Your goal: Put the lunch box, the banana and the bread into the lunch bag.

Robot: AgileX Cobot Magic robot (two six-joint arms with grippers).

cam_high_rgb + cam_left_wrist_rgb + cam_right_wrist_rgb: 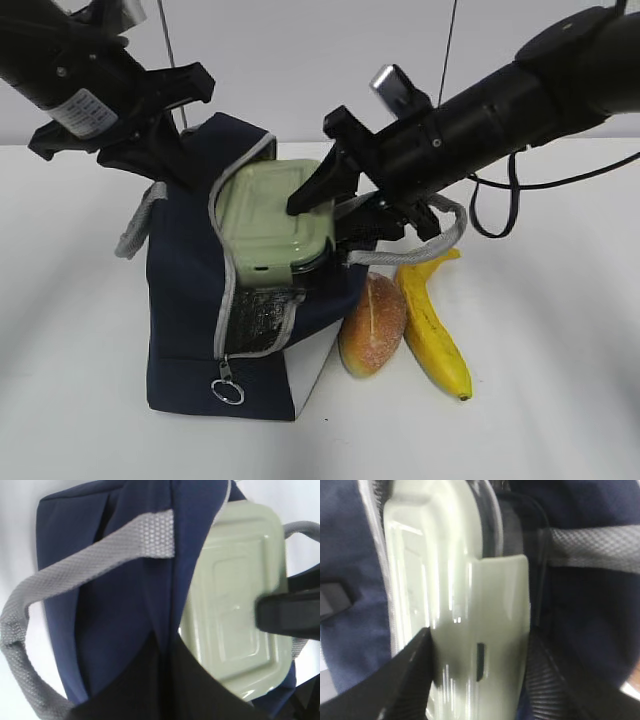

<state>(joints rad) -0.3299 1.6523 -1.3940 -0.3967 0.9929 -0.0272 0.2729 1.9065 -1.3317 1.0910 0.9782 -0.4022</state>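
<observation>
The navy lunch bag (185, 300) stands on the white table with its zipped side gaping open. My left gripper (175, 165) is shut on the bag's upper fabric edge (172, 605) and holds it up. The sage-green lunch box (265, 215) sits tilted in the opening, partly inside. My right gripper (320, 225) grips the lunch box's end (470, 630), one finger (405, 670) on the lid and the other on the base side. The bread (372, 325) and the banana (432, 320) lie on the table to the right of the bag.
A grey webbing handle (75, 575) loops over the bag's left side; the other handle (445, 235) hangs under my right arm. The zipper pull ring (227, 390) dangles at the bag's lower front. A black cable (500, 205) trails behind the right arm.
</observation>
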